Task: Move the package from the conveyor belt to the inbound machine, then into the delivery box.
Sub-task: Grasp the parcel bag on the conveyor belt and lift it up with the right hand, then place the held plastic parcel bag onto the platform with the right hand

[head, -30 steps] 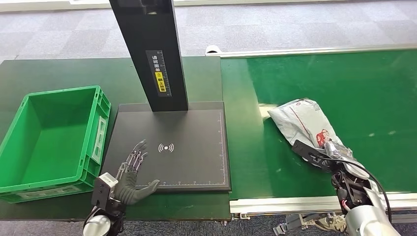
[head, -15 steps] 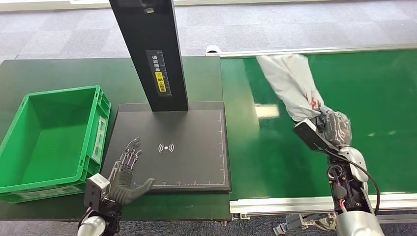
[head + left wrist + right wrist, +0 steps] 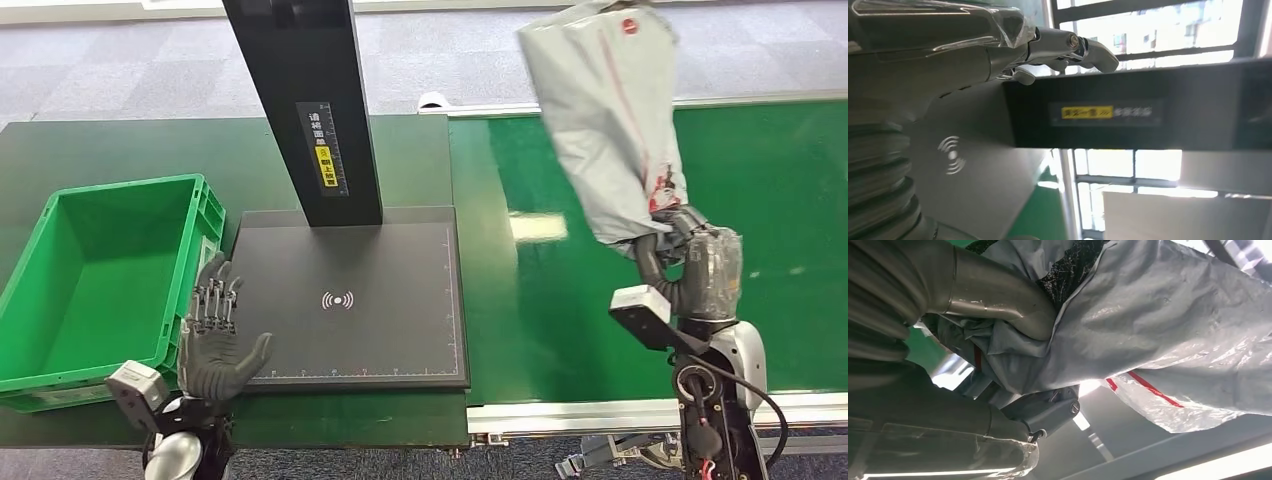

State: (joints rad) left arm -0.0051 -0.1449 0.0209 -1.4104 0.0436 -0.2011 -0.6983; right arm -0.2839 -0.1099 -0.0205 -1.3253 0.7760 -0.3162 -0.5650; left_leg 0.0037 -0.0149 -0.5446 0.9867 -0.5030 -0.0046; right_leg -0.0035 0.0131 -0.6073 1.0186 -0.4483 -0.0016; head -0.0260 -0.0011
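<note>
I log the package [image 3: 610, 130] raised higher above the conveyor belt [image 3: 780, 180], grasped by my right robot hand [image 3: 690, 265]; left robot hand [image 3: 215, 340] released; green delivery box [image 3: 60, 330] empty.

package [image 3: 608, 130]: pale grey plastic, thin red lines and a small red printed mark
conveyor belt [image 3: 780, 190]: bright green, silver-white edge rails
inbound machine [image 3: 350, 300]: matte black plate with a white wireless symbol and fine white edge marks; black column with a white-lettered label and a yellow patch
delivery box [image 3: 60, 345]: vivid green, pale label panels on its side
table [image 3: 120, 150]: dark green
floor [image 3: 120, 70]: grey carpet tiles
left robot hand [image 3: 215, 345]: dark grey palm, silvery fingers
right robot hand [image 3: 690, 265]: dark grey under clear wrap
</note>
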